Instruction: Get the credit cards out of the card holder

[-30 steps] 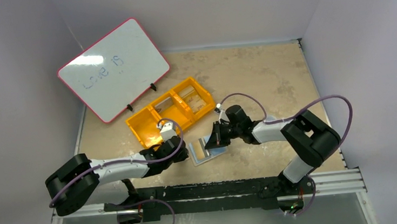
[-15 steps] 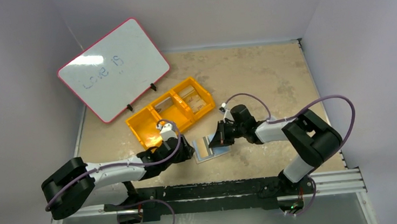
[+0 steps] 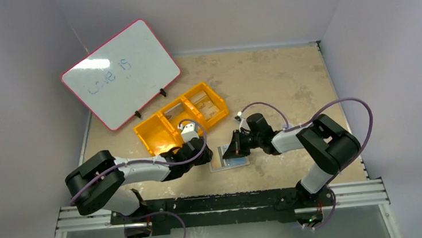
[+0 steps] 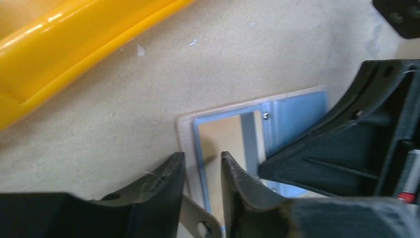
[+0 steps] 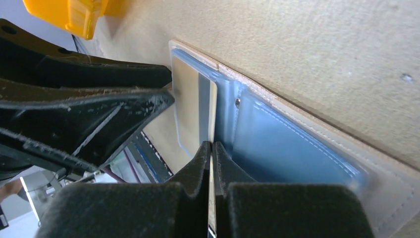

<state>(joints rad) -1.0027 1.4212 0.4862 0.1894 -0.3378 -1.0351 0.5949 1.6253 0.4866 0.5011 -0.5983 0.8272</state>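
Note:
The card holder (image 3: 231, 162) lies open and flat on the table, its light-blue panels (image 5: 292, 144) edged in tan. A tan credit card (image 5: 190, 106) lies on its left panel and also shows in the left wrist view (image 4: 225, 136). My right gripper (image 5: 212, 145) is shut on that card's inner edge, near the holder's fold (image 3: 235, 149). My left gripper (image 4: 202, 157) stands with its jaws a narrow gap apart, straddling the holder's tan left edge (image 3: 207, 155). A tan tab with a hole sits between its fingers. Any other cards are hidden.
The yellow three-compartment bin (image 3: 146, 130) stands just behind the left gripper, close to the holder. The pink-rimmed whiteboard (image 3: 121, 72) leans at the back left. The two grippers face each other across the holder, nearly touching.
My left arm has reached right, bringing its gripper onto the holder's left edge. The holder has shifted a little to the right and turned. The right gripper has stayed at the holder.

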